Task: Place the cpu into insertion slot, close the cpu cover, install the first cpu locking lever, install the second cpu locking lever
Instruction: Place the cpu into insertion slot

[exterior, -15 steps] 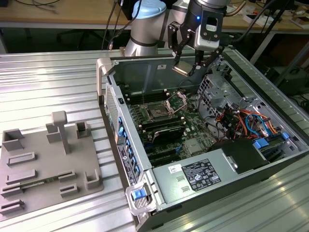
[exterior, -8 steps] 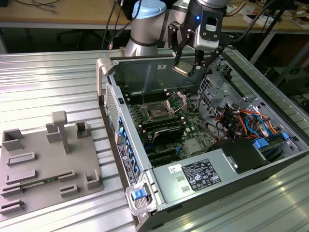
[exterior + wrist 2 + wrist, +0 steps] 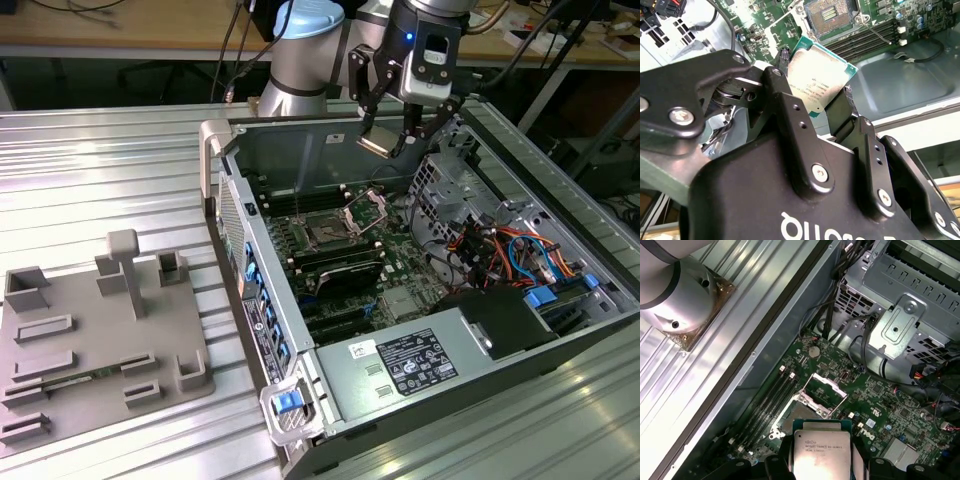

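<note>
My gripper [image 3: 385, 140] hangs above the back of the open computer case, shut on the cpu [image 3: 378, 143]. The chip is a tilted silver square with a green edge, held by two opposite sides between the black fingers [image 3: 785, 100] in both wrist views [image 3: 821, 452]. Below it, on the green motherboard [image 3: 400, 265], the dark insertion slot [image 3: 325, 230] lies uncovered [image 3: 830, 15]. The cpu cover [image 3: 365, 208] stands swung up beside the slot, a silver frame with an open centre [image 3: 822, 390]. The chip is well above the board and touches nothing.
Long black memory slots [image 3: 290, 205] run beside the socket. A metal drive cage [image 3: 450, 180] and coloured cables [image 3: 500, 250] crowd the exterior view's right. A labelled power supply box [image 3: 415, 360] fills the case front. A grey fixture plate [image 3: 90, 340] lies at the exterior view's left.
</note>
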`<state>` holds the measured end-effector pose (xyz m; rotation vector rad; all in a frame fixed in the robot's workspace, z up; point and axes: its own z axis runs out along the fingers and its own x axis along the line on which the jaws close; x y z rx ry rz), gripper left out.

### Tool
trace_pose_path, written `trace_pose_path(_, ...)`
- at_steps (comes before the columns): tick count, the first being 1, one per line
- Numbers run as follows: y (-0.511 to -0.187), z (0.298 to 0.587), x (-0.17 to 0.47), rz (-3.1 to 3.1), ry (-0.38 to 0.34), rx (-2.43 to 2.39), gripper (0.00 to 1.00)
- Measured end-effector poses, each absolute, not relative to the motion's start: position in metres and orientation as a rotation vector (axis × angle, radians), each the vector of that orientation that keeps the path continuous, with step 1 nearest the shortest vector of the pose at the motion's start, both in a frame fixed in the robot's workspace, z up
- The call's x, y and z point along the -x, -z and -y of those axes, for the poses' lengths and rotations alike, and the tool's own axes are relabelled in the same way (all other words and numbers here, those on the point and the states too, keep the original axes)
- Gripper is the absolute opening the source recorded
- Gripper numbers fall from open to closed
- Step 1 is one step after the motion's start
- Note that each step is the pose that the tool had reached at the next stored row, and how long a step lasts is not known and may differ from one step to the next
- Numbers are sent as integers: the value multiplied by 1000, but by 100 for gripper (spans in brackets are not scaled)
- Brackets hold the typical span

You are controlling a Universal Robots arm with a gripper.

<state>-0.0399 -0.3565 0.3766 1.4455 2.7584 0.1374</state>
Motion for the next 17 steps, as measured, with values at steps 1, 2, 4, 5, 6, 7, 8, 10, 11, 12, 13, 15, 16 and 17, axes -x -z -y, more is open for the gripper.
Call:
trace_pose_path(1, -377, 356, 40, -2756, -137, -1449, 55)
trace_pose_path(2, -377, 357, 40, -2755, -137, -1452, 55)
trace_pose_path(4, -377, 357, 40, -2752, -137, -1457, 55)
trace_pose_path(5, -377, 356, 40, -2750, -137, -1460, 55)
trace_pose_path(6, -377, 357, 40, -2749, -137, -1462, 55)
trace_pose_path(7, -377, 357, 40, -2747, -137, -1465, 55)
trace_pose_path(8, -377, 357, 40, -2746, -137, -1468, 55)
trace_pose_path(10, -377, 357, 40, -2743, -137, -1473, 55)
trace_pose_path(11, -377, 357, 40, -2741, -137, -1477, 55)
trace_pose_path(12, -377, 357, 40, -2739, -137, -1479, 55)
trace_pose_path(13, -377, 357, 40, -2737, -137, -1482, 55)
trace_pose_path(15, -377, 357, 40, -2734, -137, -1488, 55)
trace_pose_path(16, -377, 356, 40, -2733, -137, -1490, 55)
trace_pose_path(17, -377, 357, 40, -2731, -137, -1493, 55)
